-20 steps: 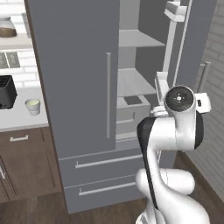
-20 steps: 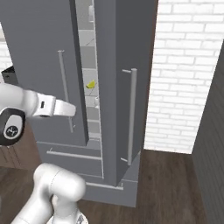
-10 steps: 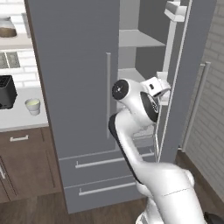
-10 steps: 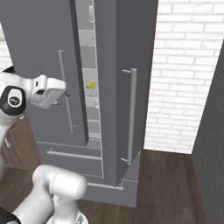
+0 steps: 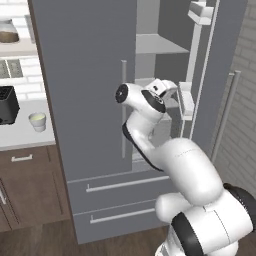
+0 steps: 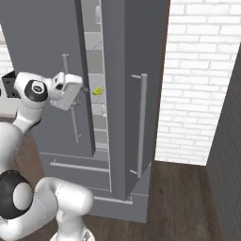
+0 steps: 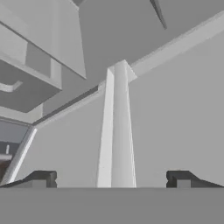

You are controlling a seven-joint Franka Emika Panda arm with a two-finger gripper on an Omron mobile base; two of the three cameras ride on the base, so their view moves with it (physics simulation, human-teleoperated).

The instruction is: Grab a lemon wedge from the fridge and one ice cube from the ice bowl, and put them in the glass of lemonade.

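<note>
Reaching up toward the middle of the left base view, the white arm holds its fingers [image 5: 172,90] by the open gap of the fridge [image 5: 85,75]. In the hand view the two dark tips [image 7: 41,178] stand far apart at the bottom corners, wide open, with nothing between them but a pale upright strip of the fridge. One fridge is here, tall and grey. Its right door [image 5: 220,65] is swung open in the upper right of the left base view, and the left door is shut. Two long bar handles show in the right base view, one on each door. Two drawers sit at the bottom of the fridge in the left base view. One lemon wedge [image 6: 98,91] shows in the right base view, a tiny yellow bit on a shelf inside the narrow gap, just right of the hand. The shut left door edge stands between the hand and the wedge in that view. Pale shelves [image 5: 155,45] show inside at the top middle of the left base view. One glass of lemonade [image 5: 37,120] stands on the bench [image 5: 20,137] at the left edge, well apart from the arm. One black box-like thing [image 5: 7,105] sits just beside it, and one jar [image 5: 9,31] rests on a shelf in the upper left corner. Brown cabinets [image 5: 30,185] fill the lower left, and a white brick wall [image 6: 202,80] stands on the right of the right base view.
</note>
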